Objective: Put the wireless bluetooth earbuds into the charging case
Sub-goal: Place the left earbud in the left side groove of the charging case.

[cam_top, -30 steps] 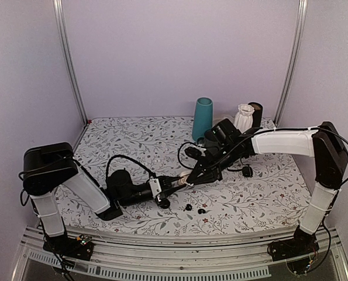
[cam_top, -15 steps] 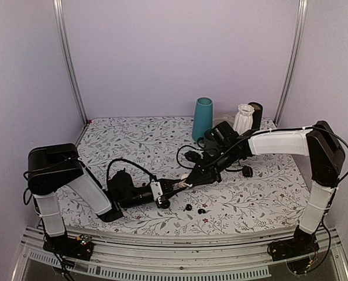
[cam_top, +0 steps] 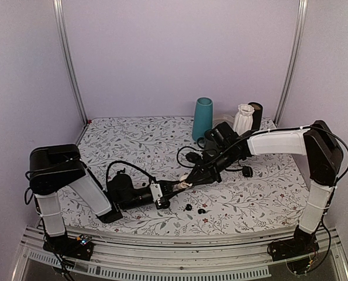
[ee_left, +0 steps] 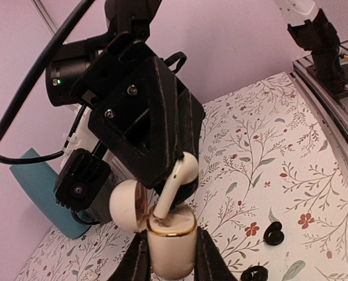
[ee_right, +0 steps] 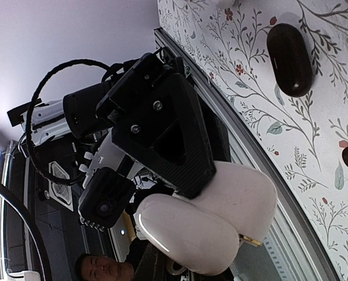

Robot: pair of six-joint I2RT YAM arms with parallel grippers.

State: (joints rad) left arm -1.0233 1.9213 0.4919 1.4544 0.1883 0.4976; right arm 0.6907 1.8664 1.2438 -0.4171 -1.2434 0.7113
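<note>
Caught the left gripper (ee_left: 171,257) clenched on the case (ee_left: 171,243), pinching the sides just under the gold rim (ee_left: 171,230), lid (ee_left: 127,205) flipped open to the left. Found the right gripper (ee_left: 176,167) closed on a white earbud (ee_left: 172,187), gripping up by the bulb end, stem pointing down and already dipping into the case mouth. Tilted a bit though, not plumb, and not seated yet by the look of it. Looked raised off the table (ee_left: 267,152), toward the front middle in the top view.

Would guess next to nothing for weight here. Glossy hard plastic, slick as soap, so likely to squirt out of flat pads if squeezed off-centre. Best grabbed on the fat bulb, across the widest part, leaving the stem free to slide into the socket. Wouldn't clamp on the stem: thin, and the very bit going in. Probably needed straightening before any push, otherwise a risk of jamming on the rim or levering the case in the other grip. Same deal for the case: smooth, rounded, prone to twisting, so best gripped low and square.

Also spotted two little black bits (ee_left: 273,233) lying loose on the table just below. Could be more buds or tips, too small to tell. Noticed a dark oval case (ee_right: 289,58) farther off too.
</note>
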